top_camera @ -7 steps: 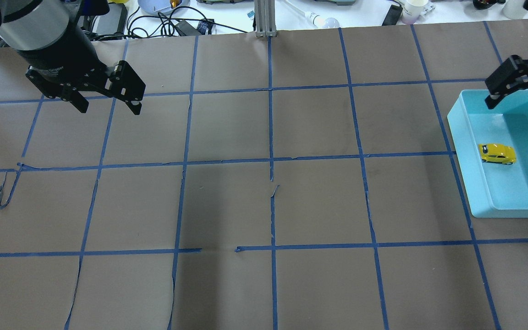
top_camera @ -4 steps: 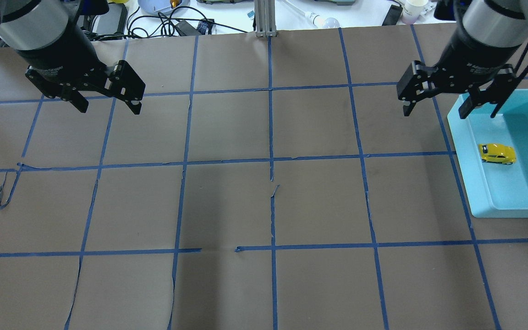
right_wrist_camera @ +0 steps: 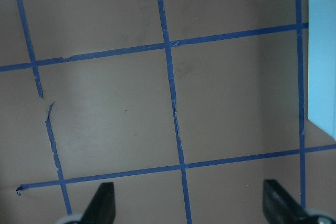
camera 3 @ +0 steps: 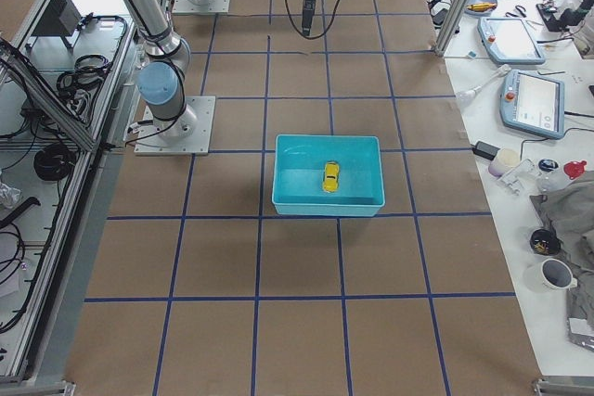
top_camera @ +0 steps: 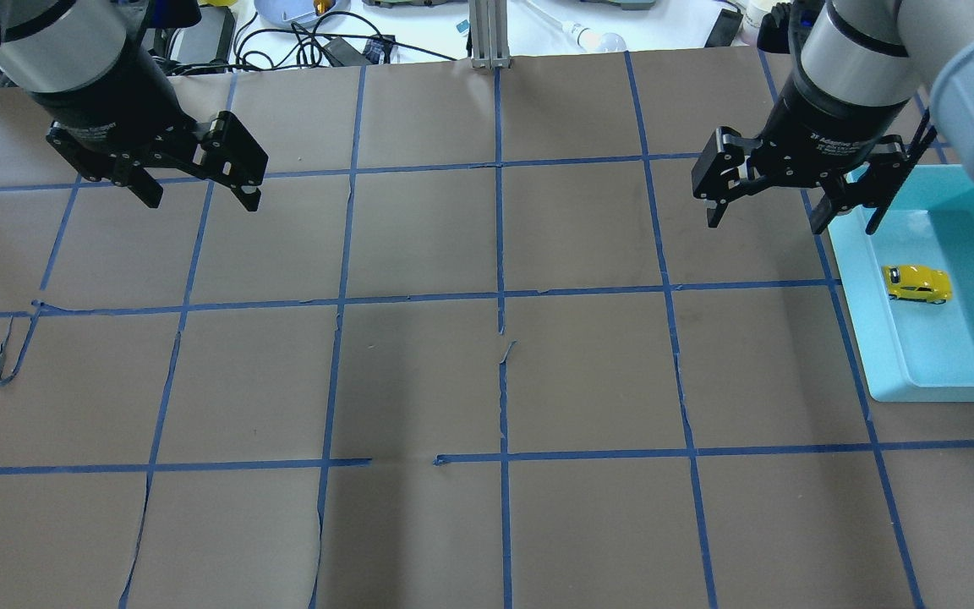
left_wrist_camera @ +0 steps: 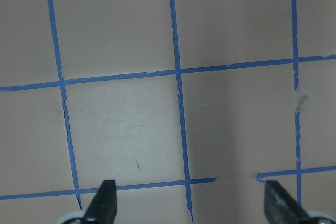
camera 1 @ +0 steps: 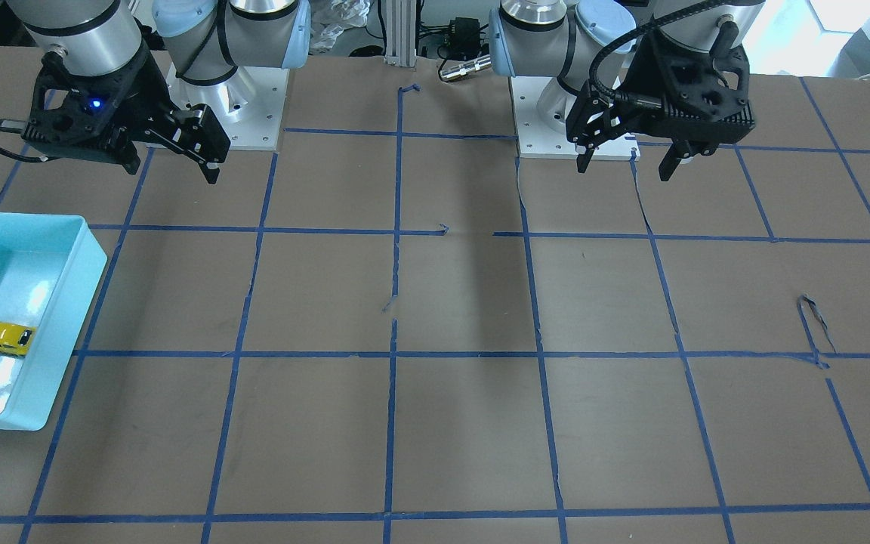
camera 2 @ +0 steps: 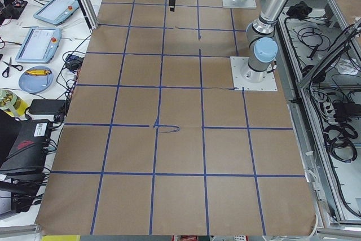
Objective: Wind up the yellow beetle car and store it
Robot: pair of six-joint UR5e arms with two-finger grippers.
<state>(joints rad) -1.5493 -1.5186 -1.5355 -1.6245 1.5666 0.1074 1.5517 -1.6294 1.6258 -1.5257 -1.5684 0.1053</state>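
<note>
Though spread wide, holds nothing: right gripper (top_camera: 764, 224), hanging above table (top_camera: 419, 381) just beside bin (top_camera: 943, 347). Inside bin, upright on its floor: car (top_camera: 916, 283), apart from that gripper, off to its right. Equally wide and empty, well across table: left gripper (top_camera: 202, 203).

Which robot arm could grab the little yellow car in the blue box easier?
The right arm. Its open right gripper hangs just beside the blue box holding the yellow car, while the left gripper, also open, is far across the table.
</note>
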